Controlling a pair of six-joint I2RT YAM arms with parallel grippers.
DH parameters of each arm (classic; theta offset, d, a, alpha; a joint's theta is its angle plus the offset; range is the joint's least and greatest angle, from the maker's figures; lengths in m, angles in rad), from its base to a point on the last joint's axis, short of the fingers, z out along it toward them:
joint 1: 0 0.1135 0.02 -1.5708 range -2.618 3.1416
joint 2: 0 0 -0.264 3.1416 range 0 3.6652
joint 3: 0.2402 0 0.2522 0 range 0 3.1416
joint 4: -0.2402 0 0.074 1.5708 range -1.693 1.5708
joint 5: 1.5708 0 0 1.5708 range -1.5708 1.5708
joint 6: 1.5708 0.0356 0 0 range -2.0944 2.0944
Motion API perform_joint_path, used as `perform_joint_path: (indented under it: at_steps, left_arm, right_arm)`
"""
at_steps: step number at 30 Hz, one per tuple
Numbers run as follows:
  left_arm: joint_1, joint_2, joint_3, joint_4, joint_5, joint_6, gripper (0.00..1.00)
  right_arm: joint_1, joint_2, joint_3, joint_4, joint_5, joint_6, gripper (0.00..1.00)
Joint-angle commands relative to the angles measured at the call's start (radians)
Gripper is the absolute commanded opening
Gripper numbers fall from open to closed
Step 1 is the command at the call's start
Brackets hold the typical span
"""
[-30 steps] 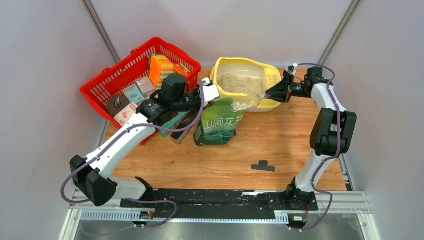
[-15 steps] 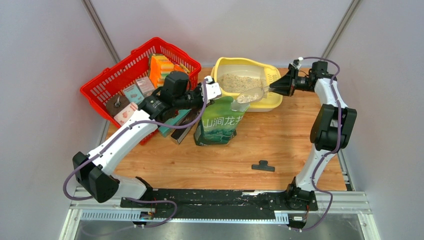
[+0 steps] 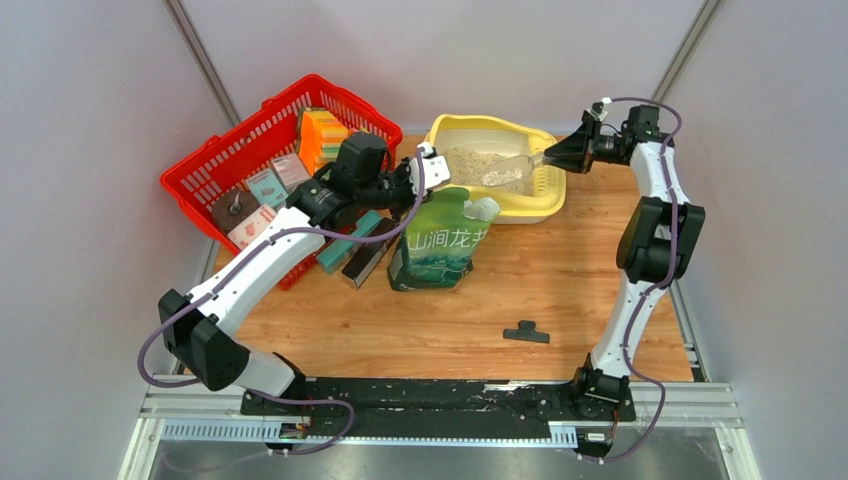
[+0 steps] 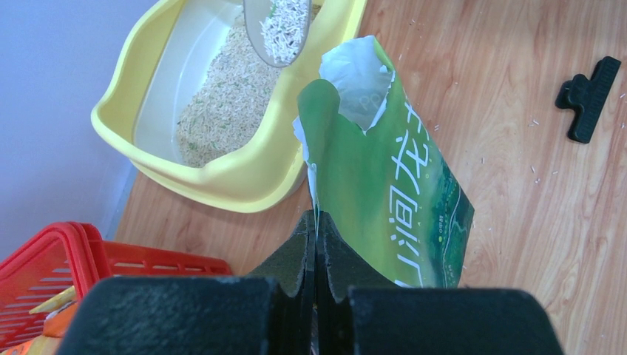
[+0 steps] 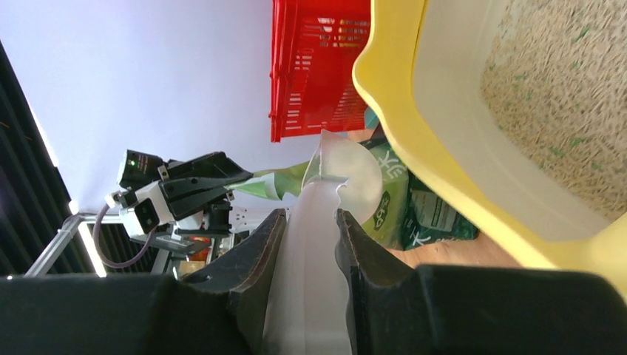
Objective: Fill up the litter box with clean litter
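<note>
Colours: litter box (image 4: 229,181) is pale yellow with a white basin, litter (image 4: 222,103) in it beige-grey with green flecks. My scoop (image 5: 353,174) is clear frosted plastic; bag (image 3: 440,250) is green with white characters, pale silvery inside. Red mesh basket (image 3: 215,165), black clip (image 3: 526,332), orange-brown wood-grain table (image 3: 450,320).

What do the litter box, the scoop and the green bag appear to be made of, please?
Litter box: smooth moulded plastic, pale yellow, softly glossy rim. Scoop: seemingly clear plastic; granules show through it. Green bag: thin printed film, probably plastic; its open top creases and curls.
</note>
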Motion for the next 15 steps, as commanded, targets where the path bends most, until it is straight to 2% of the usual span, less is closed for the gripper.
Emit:
perform_joint_path:
  at_steps: [1,3,4,6,7,9,11,12,13,15]
  left_arm:
    - [0.003,0.008,0.084,0.050,-0.006,0.016,0.00]
    - [0.004,0.016,0.095,0.042,-0.009,0.015,0.00]
    - [0.004,0.017,0.096,0.040,-0.011,0.015,0.00]
    - [0.003,0.023,0.101,0.037,-0.011,0.010,0.00]
    - [0.001,0.027,0.103,0.037,-0.009,0.007,0.00]
    - [-0.004,0.036,0.109,0.036,-0.015,0.000,0.00]
    - [-0.008,0.042,0.121,0.033,-0.020,-0.008,0.00]
    - [-0.010,0.043,0.126,0.030,-0.023,-0.014,0.00]
    - [-0.014,0.043,0.129,0.028,-0.023,-0.016,0.00]
    - [-0.016,0.039,0.124,0.034,-0.024,-0.014,0.00]
  right_arm:
    - [-0.018,0.093,0.149,0.060,-0.098,0.103,0.00]
    - [-0.026,0.121,0.177,0.131,-0.022,0.157,0.00]
    - [-0.029,0.138,0.175,0.242,0.009,0.187,0.00]
    - [-0.032,0.138,0.137,0.432,0.106,0.351,0.00]
    - [-0.030,0.137,0.098,0.637,0.135,0.411,0.00]
    - [-0.024,0.134,0.088,0.769,0.237,0.482,0.00]
    - [-0.015,0.138,0.140,0.800,0.319,0.467,0.00]
    - [-0.001,0.132,0.163,0.772,0.357,0.362,0.00]
    - [0.008,0.121,0.183,0.654,0.403,0.291,0.00]
    - [0.039,0.076,0.194,0.607,0.507,0.167,0.00]
